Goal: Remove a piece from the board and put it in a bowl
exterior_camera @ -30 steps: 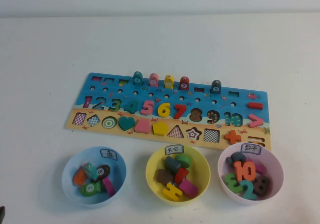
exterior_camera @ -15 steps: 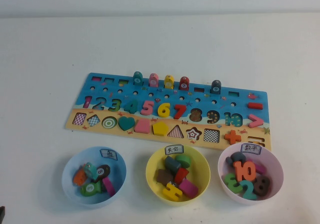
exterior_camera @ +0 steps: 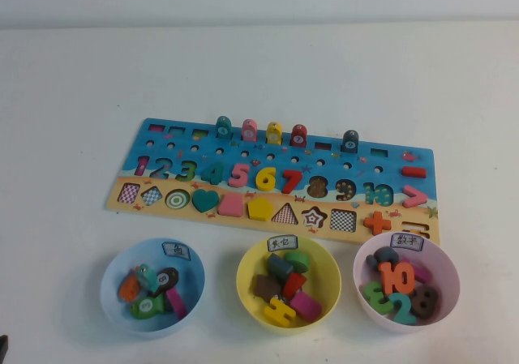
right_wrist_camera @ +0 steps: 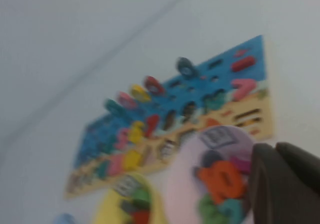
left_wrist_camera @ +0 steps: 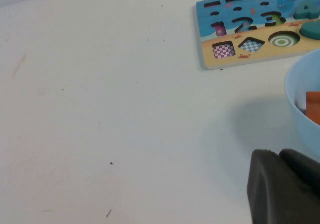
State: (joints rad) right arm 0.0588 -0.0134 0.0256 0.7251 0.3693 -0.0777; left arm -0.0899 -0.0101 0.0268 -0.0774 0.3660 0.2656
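Note:
The red minus piece (exterior_camera: pixel 413 171) lies in its slot at the right end of the board (exterior_camera: pixel 162 149), above the pink greater-than sign. It also shows in the right wrist view (right_wrist_camera: pixel 243 63). The yellow bowl (exterior_camera: pixel 245 276) stands in front of the board's middle and holds several shapes. Only a sliver of my left gripper shows in the high view. My left gripper (left_wrist_camera: pixel 280 156) is shut and empty over bare table, near the blue bowl (left_wrist_camera: pixel 300 94). My right gripper (right_wrist_camera: pixel 275 149) is shut and empty, in front of the pink bowl (right_wrist_camera: pixel 185 174).
The light blue bowl (exterior_camera: pixel 109 276) stands front left and the pink bowl (exterior_camera: pixel 362 259) front right, both with several pieces. The orange plus (exterior_camera: pixel 377 222) and pink greater-than sign (exterior_camera: pixel 414 194) sit near the minus. Several pegs (exterior_camera: pixel 274 132) stand along the board's far edge.

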